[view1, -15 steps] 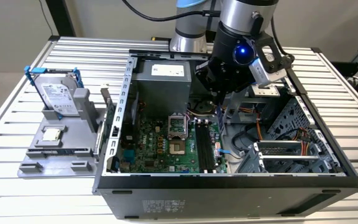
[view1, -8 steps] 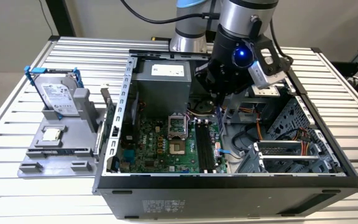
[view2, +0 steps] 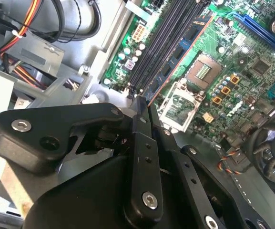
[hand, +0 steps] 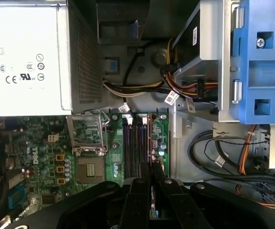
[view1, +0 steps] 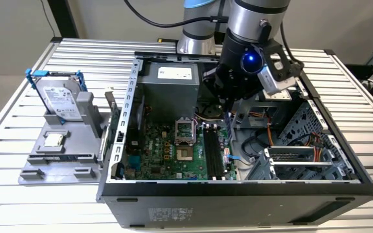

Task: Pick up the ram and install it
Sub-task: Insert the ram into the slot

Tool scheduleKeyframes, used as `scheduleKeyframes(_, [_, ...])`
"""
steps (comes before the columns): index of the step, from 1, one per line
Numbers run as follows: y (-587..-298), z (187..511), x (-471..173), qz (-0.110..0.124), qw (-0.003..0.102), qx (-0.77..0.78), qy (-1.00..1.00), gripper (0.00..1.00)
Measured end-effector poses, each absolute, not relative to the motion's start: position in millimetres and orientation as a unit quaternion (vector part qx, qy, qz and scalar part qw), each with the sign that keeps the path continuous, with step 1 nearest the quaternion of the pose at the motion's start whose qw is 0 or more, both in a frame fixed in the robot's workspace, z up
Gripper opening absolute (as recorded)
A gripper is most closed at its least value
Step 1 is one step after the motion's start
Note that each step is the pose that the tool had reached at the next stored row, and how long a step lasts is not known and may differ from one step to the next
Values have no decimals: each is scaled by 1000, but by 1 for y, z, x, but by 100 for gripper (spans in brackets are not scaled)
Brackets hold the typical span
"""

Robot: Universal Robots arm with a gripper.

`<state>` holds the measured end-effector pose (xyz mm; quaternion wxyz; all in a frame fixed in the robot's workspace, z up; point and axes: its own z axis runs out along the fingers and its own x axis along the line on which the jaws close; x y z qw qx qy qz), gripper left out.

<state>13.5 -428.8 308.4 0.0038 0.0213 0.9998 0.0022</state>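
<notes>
Clenched on the ram [hand: 152, 191], the gripper [hand: 151, 183] is hovering inside the open computer case [view1: 238, 187], pinching the thin stick edge-on between its black fingers [hand: 139, 200]. Just below its tips, the black memory slots [hand: 135, 143] are running in line with the stick. Beyond them, the empty processor socket [hand: 90, 167] is lying open. Installation appears under way; seating calls for exact alignment and a straight downward press.

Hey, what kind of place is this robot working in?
Probably a robotics test bench for computer assembly: an open black desktop computer case sits on a ribbed aluminium table, beside a grey parts fixture holding a silver hard drive.
</notes>
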Motion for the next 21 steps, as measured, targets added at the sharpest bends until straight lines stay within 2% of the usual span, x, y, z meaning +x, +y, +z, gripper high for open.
scheduleKeyframes(21, [-429,294,14,2,4,21,1000,0])
